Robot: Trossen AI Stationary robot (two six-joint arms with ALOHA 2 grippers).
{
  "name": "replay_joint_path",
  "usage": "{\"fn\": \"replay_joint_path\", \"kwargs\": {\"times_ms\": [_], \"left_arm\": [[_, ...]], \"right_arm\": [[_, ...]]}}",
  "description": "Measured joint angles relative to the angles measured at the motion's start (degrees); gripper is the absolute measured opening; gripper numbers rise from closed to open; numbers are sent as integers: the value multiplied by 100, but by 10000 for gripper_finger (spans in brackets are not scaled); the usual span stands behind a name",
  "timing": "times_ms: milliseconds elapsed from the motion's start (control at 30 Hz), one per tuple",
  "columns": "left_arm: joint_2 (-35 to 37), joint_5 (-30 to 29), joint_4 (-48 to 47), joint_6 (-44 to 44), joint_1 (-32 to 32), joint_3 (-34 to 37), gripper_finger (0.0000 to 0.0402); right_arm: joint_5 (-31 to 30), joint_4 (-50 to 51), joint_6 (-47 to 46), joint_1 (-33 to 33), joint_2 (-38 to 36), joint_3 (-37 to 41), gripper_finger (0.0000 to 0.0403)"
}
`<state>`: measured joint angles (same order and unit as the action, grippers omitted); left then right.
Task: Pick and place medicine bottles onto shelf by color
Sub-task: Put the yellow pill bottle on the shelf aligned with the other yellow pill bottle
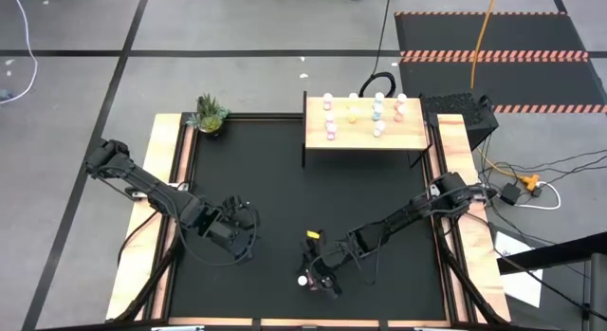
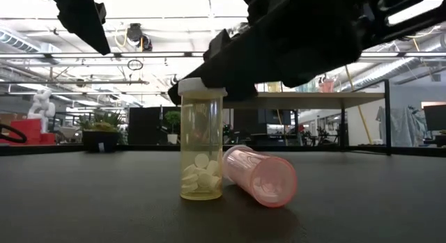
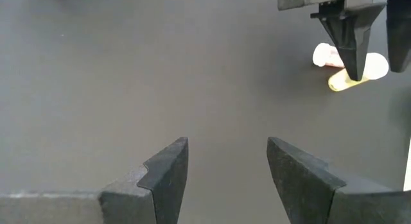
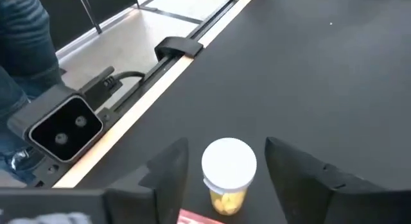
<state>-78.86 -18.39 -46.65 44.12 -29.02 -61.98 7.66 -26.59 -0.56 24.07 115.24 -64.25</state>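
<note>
The right gripper (image 4: 226,163), fingers spread, straddles an upright yellow bottle (image 2: 201,145) at the high view's lower centre, axis vertical, white cap up. A pink bottle (image 2: 260,175) lies tipped beside it, touching, closed bottom toward the low camera. The left gripper (image 3: 228,169) hovers released, lower left. More bottles (image 1: 353,113) stand on the shelf (image 1: 410,138), upper right.

Right arm: stretched from my right table edge, reaching low across toward the near middle. Right gripper (image 1: 321,274) is down close to the surface, fingers (image 4: 168,167) spread wide apart, nothing clamped between them. Left arm: folded in from the left edge, elbow bent, waiting over the near-left part of the surface. Left gripper (image 1: 243,229) hangs above the surface, fingers (image 3: 168,169) parted, holding nothing.
</note>
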Motion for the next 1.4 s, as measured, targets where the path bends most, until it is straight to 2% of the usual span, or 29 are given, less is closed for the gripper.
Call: {"fn": "replay_joint_path", "kwargs": {"times_ms": [233, 400, 633, 800, 967, 1167, 1233, 1400], "left_arm": [[-1, 11, 2, 3, -2, 0, 212], [-1, 11, 4, 9, -2, 0, 212], [1, 11, 0, 66, -2, 0, 212], [2, -1, -6, 107, 4, 0, 212], [1, -226, -4, 114, 17, 0, 212], [2, -442, 15, 311, 140, 0, 212], [2, -467, 17, 374, 183, 0, 212], [1, -524, 20, 451, 296, 0, 212]], "right_arm": [[2, 212, -45, -13, 0, 2, 143], [2, 124, -291, -80, -4, 0, 114], [-11, 311, -446, -239, -346, 2, 114], [-316, 1383, -220, -585, -1370, 2, 116], [-962, 2879, 320, -1221, -2861, 2, 114], [-2317, 4422, 602, -2530, -4422, 2, 117], [-2572, 4535, 689, -3046, -4714, 1, 118], [-2433, 4545, 680, -4123, -4826, 0, 118]]}}
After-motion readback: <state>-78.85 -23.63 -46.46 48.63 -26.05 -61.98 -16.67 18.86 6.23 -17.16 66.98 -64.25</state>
